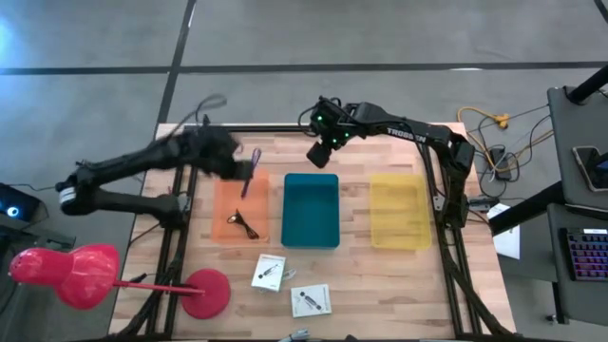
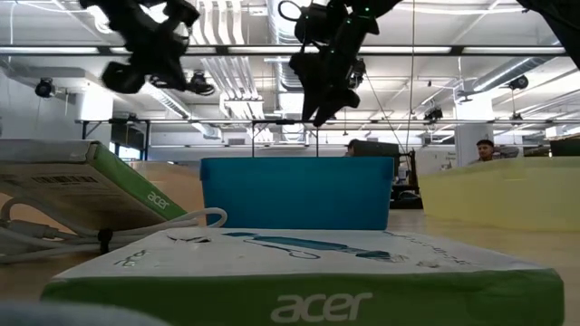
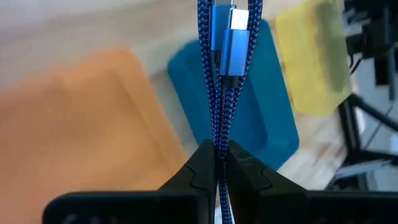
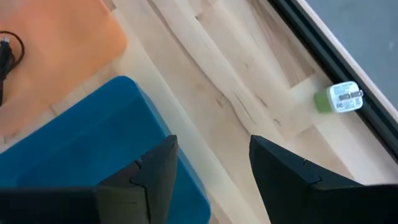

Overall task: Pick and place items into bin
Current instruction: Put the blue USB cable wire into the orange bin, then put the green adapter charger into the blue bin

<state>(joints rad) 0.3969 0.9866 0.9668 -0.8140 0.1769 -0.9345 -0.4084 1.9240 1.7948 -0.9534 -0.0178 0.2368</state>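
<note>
My left gripper (image 1: 237,169) is shut on a thin purple-blue braided cable (image 1: 251,175), folded into a bundle, above the far edge of the orange bin (image 1: 224,204). A black wiry piece (image 1: 244,226) lies on that bin's floor. My right gripper (image 1: 321,152) is open and empty above the far edge of the teal bin (image 1: 312,211). Two flat white packets (image 1: 269,273) (image 1: 310,300) lie on the table near its front. A small white-and-green plug (image 4: 339,98) lies near the table's far edge. My left gripper pinches the folded cable's strands (image 3: 220,144) between its two fingers, several strands together. The strands run on past the fingertips, along the fingers, to the metal connector plugs (image 3: 231,37) at their free end. The cable is lifted clear, over the orange bin.
A yellow bin (image 1: 399,211) stands to the right of the teal one. A big pink-red stand (image 1: 85,275) lies at the table's front left corner. In the low view a white-and-green packet (image 2: 308,272) fills the foreground. Dark frame bars run along the table's sides.
</note>
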